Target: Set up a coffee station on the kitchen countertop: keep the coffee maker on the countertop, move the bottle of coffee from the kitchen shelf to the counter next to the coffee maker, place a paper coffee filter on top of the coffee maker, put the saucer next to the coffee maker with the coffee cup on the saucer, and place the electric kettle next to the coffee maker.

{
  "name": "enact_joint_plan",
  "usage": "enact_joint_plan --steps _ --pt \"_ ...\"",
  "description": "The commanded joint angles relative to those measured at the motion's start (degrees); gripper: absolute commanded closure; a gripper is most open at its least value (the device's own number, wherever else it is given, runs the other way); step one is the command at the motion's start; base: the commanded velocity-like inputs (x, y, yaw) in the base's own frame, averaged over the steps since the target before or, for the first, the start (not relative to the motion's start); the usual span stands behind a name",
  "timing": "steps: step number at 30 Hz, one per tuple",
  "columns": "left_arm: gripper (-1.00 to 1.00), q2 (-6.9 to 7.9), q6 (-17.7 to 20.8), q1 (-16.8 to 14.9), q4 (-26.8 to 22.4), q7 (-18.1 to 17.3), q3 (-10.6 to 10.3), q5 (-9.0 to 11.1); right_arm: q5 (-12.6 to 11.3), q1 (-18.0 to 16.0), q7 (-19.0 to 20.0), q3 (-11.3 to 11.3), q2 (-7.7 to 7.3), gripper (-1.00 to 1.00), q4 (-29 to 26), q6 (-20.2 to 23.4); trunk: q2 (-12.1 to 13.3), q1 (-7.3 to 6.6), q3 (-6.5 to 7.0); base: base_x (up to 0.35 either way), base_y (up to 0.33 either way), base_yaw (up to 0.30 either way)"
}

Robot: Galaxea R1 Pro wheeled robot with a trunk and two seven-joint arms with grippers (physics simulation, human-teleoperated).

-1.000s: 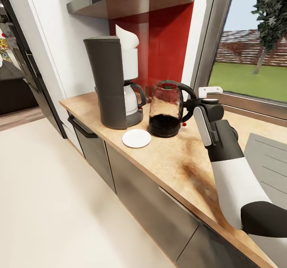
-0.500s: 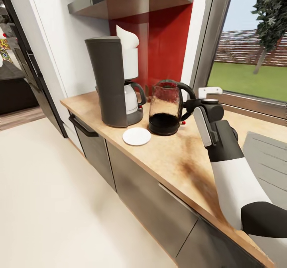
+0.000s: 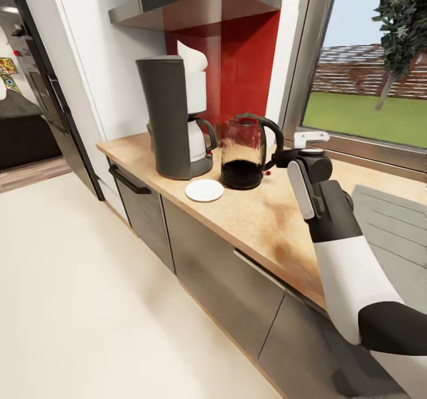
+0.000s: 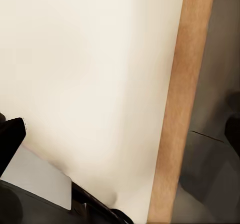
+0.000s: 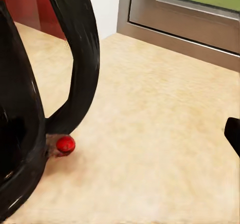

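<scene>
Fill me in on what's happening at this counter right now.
A two-armed robot is setting up a coffee station. On the kitchen countertop stand the coffee maker, with the paper coffee filter on top, and the electric kettle right beside it. The saucer lies in front of both, with nothing on it. The right gripper sits at the kettle's handle, though whether its fingers are closed on it cannot be told.

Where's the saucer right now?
In the head view, the saucer lies on the kitchen countertop near its front edge, before the coffee maker and the electric kettle.
</scene>
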Motion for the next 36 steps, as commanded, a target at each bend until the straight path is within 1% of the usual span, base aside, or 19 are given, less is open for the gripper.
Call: enact_joint_plan --steps 1,4,5,6,7,8,9,15,22,23,26,30,31,36 --pt "-1.00 0.01 0.2 0.0 0.0 -0.2 0.3 -0.1 -0.7 0.0 -0.5 0.1 0.00 -1.00 0.0 0.1 0.0 -0.02 -0.05 -0.074 0.000 0.000" --pt "-1.00 0.01 0.2 0.0 0.0 -0.2 0.2 -0.1 -0.8 0.1 -0.3 0.1 -0.03 -1.00 -0.1 0.2 0.0 -0.02 -0.05 -0.031 0.000 0.000" --pt "-1.00 0.01 0.2 0.0 0.0 -0.2 0.2 -0.1 -0.9 0.2 1.5 0.0 -0.09 -1.00 -0.6 0.2 0.0 -0.02 -0.05 -0.008 0.000 0.000" --pt "-1.00 0.01 0.2 0.0 0.0 -0.2 0.2 -0.1 -0.9 0.2 2.5 0.0 -0.16 -1.00 -0.6 0.2 0.0 -0.02 -0.05 -0.006 0.000 0.000" --pt "-1.00 -0.32 -0.1 0.2 -0.3 -0.2 0.4 -0.1 -0.6 -0.1 2.8 -0.3 -0.49 -1.00 -1.0 0.5 0.0 -0.02 -0.05 0.000 0.000 0.000" --pt "-1.00 -0.62 -0.4 0.1 -0.6 -0.2 0.5 -0.1 -0.2 -0.4 3.1 -0.7 -0.44 -1.00 -1.3 0.8 0.0 -0.02 -0.05 0.000 0.000 0.000" --pt "-1.00 -0.61 -0.4 0.1 -0.9 -0.2 0.5 -0.1 0.2 -0.7 3.4 -1.0 -0.40 -1.00 -1.6 1.2 0.0 -0.02 -0.05 0.000 0.000 0.000" --pt "-1.00 -0.61 -0.4 0.1 -1.4 -0.2 0.5 -0.1 0.2 -2.7 5.4 -2.9 -0.40 -1.00 -3.6 3.1 0.0 -0.02 -0.05 0.000 0.000 0.000" --pt "-1.00 -0.61 -0.4 0.1 -1.4 -0.2 0.5 -0.1 0.2 -4.9 7.6 -5.2 -0.40 -1.00 -5.8 3.2 0.0 -0.02 -0.05 0.000 0.000 0.000" --pt "-1.00 -0.61 -0.4 0.1 -1.4 -0.2 0.5 -0.1 0.2 -5.3 7.9 -5.2 -0.40 -1.00 -6.1 3.2 0.0 -0.02 -0.05 0.000 0.000 0.000" --pt "-1.00 -0.35 -0.5 0.1 -1.8 -0.2 0.7 -0.1 -0.6 -4.3 8.9 -4.3 -0.80 -1.00 -7.1 3.9 0.0 -0.02 -0.05 -0.140 0.038 0.000" --pt "-1.00 -0.26 -0.5 0.1 -1.9 -0.1 0.8 -0.1 -0.9 -3.3 10.2 -3.9 -0.92 -1.00 -6.3 4.0 0.0 -0.02 -0.05 -0.062 0.018 0.000" --pt "-1.00 -0.26 -0.5 0.1 -2.0 -0.1 0.9 -0.1 -0.9 -3.3 29.4 -3.9 -0.93 -1.00 -6.2 4.0 0.0 -0.02 -0.05 -0.076 0.026 0.000" --pt "-1.00 -0.18 -0.5 0.1 -2.0 -0.1 0.9 -0.1 -1.0 -3.2 29.4 -3.8 -0.94 -1.00 -6.0 4.0 0.0 -0.02 -0.05 -0.069 0.034 0.000"
